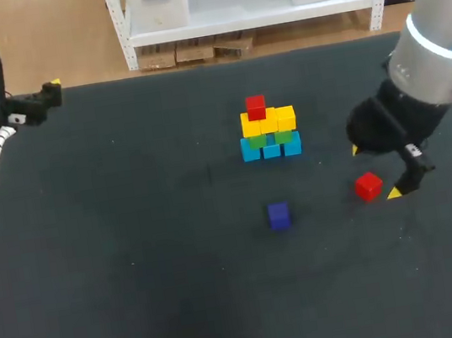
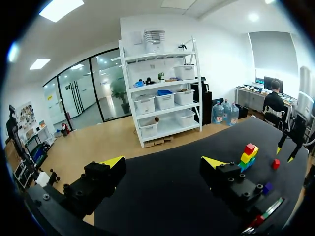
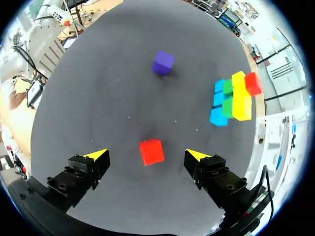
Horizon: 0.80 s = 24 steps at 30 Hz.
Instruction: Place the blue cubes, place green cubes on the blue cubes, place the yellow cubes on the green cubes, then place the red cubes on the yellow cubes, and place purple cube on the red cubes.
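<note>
A stack (image 1: 268, 133) stands mid-table: a row of blue cubes (image 1: 272, 149), green cubes (image 1: 282, 137) on them, yellow cubes (image 1: 268, 120) above, and one red cube (image 1: 256, 107) on top. A loose red cube (image 1: 368, 186) lies to the right. My right gripper (image 1: 374, 171) hangs over it, open. In the right wrist view the red cube (image 3: 151, 151) shows between the spread fingers of the right gripper (image 3: 147, 155), untouched. The purple cube (image 1: 279, 215) lies alone in front of the stack. My left gripper (image 2: 163, 162) is open and empty at the far left edge (image 1: 49, 93).
The dark table (image 1: 140, 275) is bare on its left half and along the front. From the left wrist, the stack (image 2: 249, 156), the loose red cube (image 2: 275, 163) and the purple cube (image 2: 267, 188) all show far off beside the right gripper (image 2: 288, 147).
</note>
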Each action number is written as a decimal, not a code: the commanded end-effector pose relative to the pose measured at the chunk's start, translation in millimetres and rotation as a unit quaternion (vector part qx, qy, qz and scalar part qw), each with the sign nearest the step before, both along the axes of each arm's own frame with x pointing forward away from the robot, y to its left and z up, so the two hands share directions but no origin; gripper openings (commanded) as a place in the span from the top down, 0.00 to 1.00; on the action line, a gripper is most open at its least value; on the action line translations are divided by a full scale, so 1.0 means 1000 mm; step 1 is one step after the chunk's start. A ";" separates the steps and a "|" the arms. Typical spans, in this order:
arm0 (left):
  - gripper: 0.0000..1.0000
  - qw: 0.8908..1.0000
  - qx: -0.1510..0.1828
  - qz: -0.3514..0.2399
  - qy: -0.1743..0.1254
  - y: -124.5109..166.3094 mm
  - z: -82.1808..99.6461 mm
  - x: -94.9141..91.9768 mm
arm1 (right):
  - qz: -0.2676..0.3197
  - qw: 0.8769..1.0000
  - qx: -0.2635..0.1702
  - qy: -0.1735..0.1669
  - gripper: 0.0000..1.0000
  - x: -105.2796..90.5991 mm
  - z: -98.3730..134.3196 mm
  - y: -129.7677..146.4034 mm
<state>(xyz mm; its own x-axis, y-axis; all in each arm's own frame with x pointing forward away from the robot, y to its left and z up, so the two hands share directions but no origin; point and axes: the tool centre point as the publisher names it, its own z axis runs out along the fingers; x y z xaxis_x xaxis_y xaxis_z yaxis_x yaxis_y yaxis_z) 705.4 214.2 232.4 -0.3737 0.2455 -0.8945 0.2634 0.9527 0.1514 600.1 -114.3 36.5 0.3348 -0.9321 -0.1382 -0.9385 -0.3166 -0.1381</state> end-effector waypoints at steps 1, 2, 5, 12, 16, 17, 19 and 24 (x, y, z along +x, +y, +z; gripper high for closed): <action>0.00 1.000 -0.001 0.000 -0.001 0.000 0.000 -0.001 | 0.018 0.999 -0.012 0.028 0.00 0.012 -0.017 0.009; 0.00 1.000 -0.001 0.000 -0.001 0.000 0.000 -0.001 | 0.020 0.999 -0.015 0.033 0.00 0.012 -0.021 0.009; 0.00 1.000 -0.001 0.000 -0.001 0.000 0.000 -0.001 | 0.027 0.998 -0.026 0.041 0.17 0.011 -0.028 0.007; 0.00 1.000 -0.001 0.000 -0.001 0.000 0.000 -0.001 | 0.025 0.998 -0.038 0.047 0.75 0.013 -0.038 0.002; 0.00 1.000 -0.001 0.000 -0.001 0.000 0.000 -0.001 | 0.023 0.998 -0.038 0.045 1.00 0.014 -0.038 0.000; 0.00 1.000 -0.001 0.000 -0.001 0.000 0.000 -0.001 | 0.020 0.998 -0.037 0.044 1.00 0.015 -0.037 -0.001; 0.00 1.000 -0.001 0.000 -0.001 0.000 0.000 -0.001 | 0.003 0.998 -0.045 0.041 1.00 0.019 -0.034 -0.003; 0.00 1.000 -0.001 0.000 -0.001 0.000 0.000 -0.001 | -0.084 0.990 -0.088 0.064 1.00 0.034 -0.013 0.001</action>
